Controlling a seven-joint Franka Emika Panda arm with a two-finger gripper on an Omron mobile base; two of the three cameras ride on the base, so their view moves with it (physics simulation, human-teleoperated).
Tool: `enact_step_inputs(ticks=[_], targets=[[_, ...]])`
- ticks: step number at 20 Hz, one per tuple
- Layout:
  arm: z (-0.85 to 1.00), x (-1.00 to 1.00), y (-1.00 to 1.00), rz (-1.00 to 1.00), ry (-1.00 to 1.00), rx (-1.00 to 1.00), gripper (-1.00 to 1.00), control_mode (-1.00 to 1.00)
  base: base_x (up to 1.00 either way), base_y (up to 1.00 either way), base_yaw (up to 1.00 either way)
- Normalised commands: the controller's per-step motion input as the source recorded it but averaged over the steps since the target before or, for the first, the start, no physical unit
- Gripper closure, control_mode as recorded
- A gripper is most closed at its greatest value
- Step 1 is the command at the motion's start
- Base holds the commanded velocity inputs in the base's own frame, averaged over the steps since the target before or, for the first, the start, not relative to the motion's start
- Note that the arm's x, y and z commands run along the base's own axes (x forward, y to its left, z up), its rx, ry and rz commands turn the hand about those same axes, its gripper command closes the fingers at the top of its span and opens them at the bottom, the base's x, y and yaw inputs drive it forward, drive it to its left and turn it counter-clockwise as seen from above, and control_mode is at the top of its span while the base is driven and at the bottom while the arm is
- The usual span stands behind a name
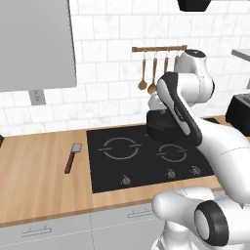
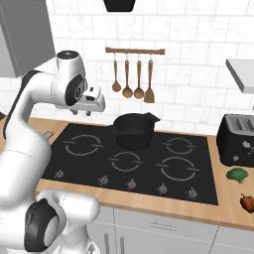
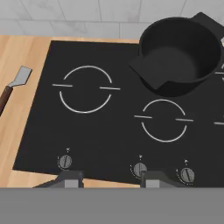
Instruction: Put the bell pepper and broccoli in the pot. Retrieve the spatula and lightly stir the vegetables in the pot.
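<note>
Well short of broccoli (image 2: pixel 238 174) and bell pepper (image 2: pixel 247 202): gripper (image 3: pixel 109 178) narrowly parted, empty, above hob; best widened before reaching right past pot (image 3: pixel 181 52).

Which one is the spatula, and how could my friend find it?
Find the black cooktop set into the wooden counter. The spatula lies flat on the wood just left of it. It has a flat grey blade and a dark brown handle, unlike the all-wooden spoons hanging on the wall.
</note>
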Motion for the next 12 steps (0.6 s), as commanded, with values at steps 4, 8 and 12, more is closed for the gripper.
enact_step_inputs(ticks=[4, 8, 12], targets=[[0.00, -0.14, 0.00, -0.01, -0.01, 0.00, -1.00, -1.00, 0.00, 0.00, 0.00], [0.00, -0.29, -0.03, -0.06, -0.02, 0.00, -1.00, -1.00, 0.00, 0.00, 0.00], [0.00, -0.28, -0.15, -0.07, -0.01, 0.00, -1.00, -1.00, 0.00, 0.00, 0.00]])
